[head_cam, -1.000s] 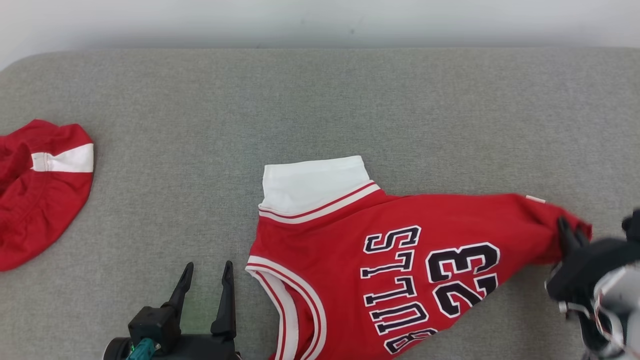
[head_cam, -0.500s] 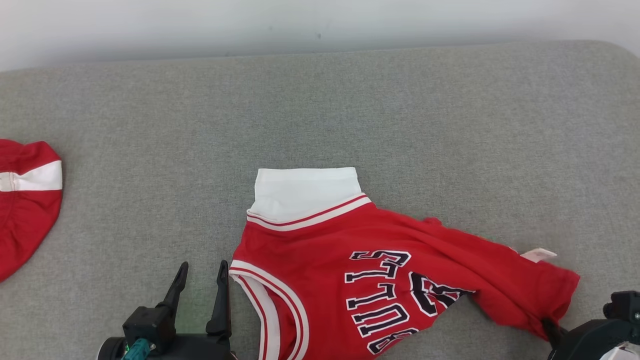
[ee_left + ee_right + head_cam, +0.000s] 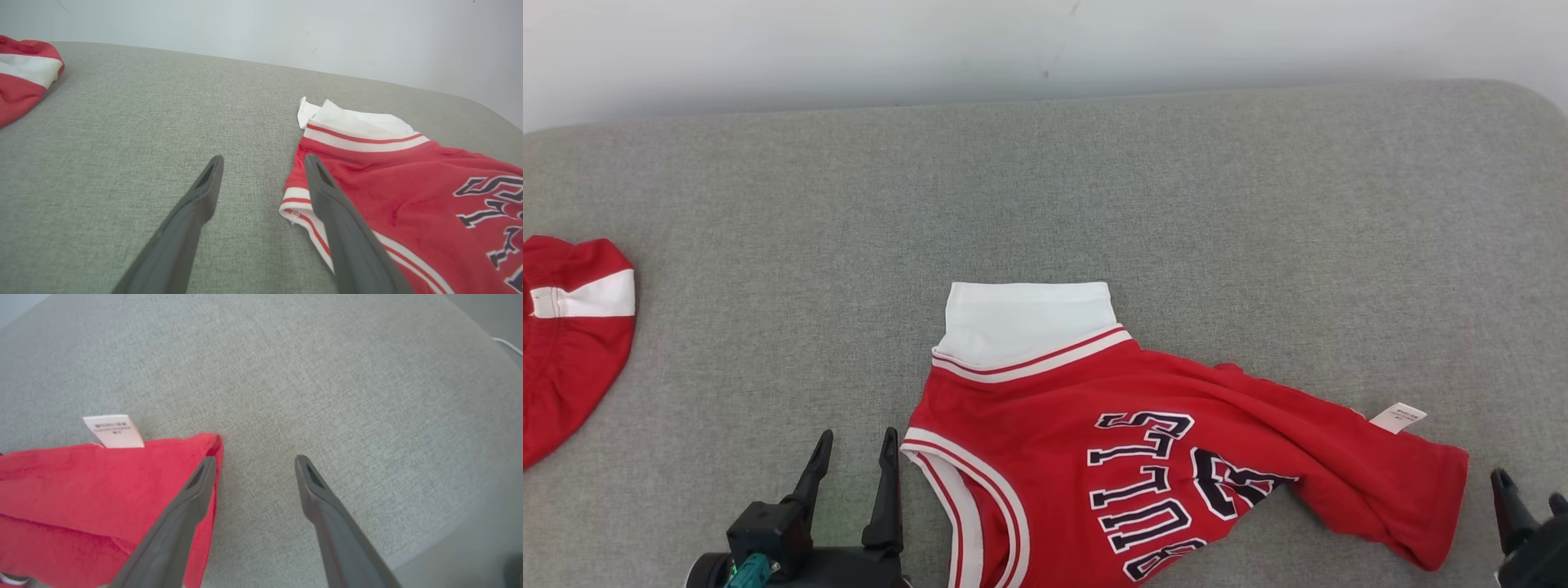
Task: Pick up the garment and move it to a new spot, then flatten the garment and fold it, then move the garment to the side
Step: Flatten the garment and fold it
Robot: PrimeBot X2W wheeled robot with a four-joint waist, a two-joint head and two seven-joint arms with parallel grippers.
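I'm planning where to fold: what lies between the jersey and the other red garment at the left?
Bare grey surface, plus the open left claw close beside the jersey, as the head view shows.

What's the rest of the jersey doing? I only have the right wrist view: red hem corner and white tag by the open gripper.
Observer: The jersey lies lettering up on the grey padded surface, with a diagonal fold across the number.
Operator: Left gripper?
Observer: The left gripper is open, beside the jersey's striped armhole, holding nothing.
Operator: Anything else out there?
Observer: A second red garment with a white band lies at the surface's far left.
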